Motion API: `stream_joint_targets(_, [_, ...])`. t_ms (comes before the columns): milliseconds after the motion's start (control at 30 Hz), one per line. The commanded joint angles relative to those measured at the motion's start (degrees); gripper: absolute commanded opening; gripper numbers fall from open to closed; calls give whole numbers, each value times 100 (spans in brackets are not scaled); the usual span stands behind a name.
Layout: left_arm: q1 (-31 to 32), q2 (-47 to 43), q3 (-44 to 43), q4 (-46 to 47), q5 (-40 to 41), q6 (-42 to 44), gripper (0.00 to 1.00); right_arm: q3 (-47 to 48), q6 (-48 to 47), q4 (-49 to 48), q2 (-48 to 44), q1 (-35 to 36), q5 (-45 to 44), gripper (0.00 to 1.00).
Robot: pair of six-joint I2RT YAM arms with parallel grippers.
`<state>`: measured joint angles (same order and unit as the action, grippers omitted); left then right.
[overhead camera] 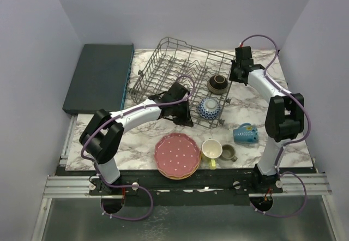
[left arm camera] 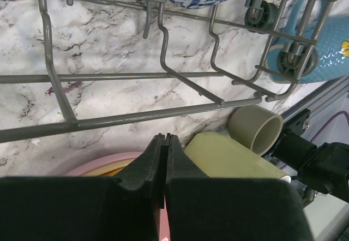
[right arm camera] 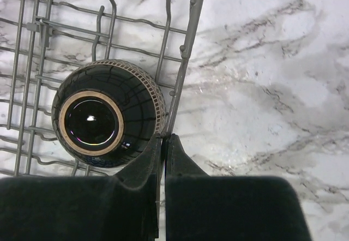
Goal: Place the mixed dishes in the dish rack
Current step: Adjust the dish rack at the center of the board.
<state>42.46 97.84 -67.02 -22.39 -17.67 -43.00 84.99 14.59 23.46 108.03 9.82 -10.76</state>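
Pale lilac walls are closing in a marble table (overhead camera: pixel 139 143), and I am working above it with both arms. The grey wire dish rack (overhead camera: pixel 163 66) is sitting in the upper middle of the top view, with a flat dark teal slab (overhead camera: pixel 101 77) lying to its left. Below the rack, toward the lower middle of the frame, a stack of dotted plates (overhead camera: pixel 176 152) is waiting with a pink one on top. Just right of the stack a yellow mug (overhead camera: pixel 211 150) is standing mouth up, and an olive-grey mug (overhead camera: pixel 229 152) is standing mouth up beside it. A blue mug (overhead camera: pixel 246 134) is lying on its side at right of centre, its long axis running roughly left to right. Two small bowls are already sitting in the rack's right end: a blue patterned bowl (overhead camera: pixel 209 108) near the lower corner and a brown bowl (right arm camera: pixel 103 121) above it, which looks to be sitting mouth down. My left gripper (left arm camera: pixel 165 143) is hovering over the rack's lower edge, pressed shut and gripping nothing, with the plates and yellow mug just below it in the frame, so I am judging it the nearer tool for those. My right gripper (right arm camera: pixel 164 143) is likewise shut and empty, hanging at the rack's right side wire beside the brown bowl; the blue mug is lying well below it in the frame.
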Motion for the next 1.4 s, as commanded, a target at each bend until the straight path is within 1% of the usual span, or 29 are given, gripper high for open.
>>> stream_joint_targets(0, [18, 134, -245, 38, -79, 121, 0, 435, -125, -470, 233, 221, 742, 1])
stream_joint_targets(200, [67, 271, -417, 33, -96, 124, 0, 661, -328, -516, 426, 219, 817, 0])
stream_joint_targets(433, [71, 135, -631, -129, -5, 229, 1, 793, -553, -655, 648, 221, 851, 0])
stream_joint_targets(700, [71, -215, -576, -482, 184, 335, 24, 1270, -887, -728, 1029, 221, 813, 1])
stream_joint_targets(833, [70, -542, -540, -694, 421, 410, 31, 1546, -1044, -731, 1200, 222, 895, 0])
stream_joint_targets(967, [61, -899, -524, -966, 688, 484, 35, 1725, -1155, -743, 1306, 221, 1023, 0])
stream_joint_targets(1233, [62, -1810, -234, -1264, 1108, 410, 41, 1857, -1098, -647, 1440, 247, 1691, 0])
stream_joint_targets(1367, [59, -2166, -8, -1342, 1269, 355, 42, 1835, -1145, -720, 1455, 307, 1735, 0])
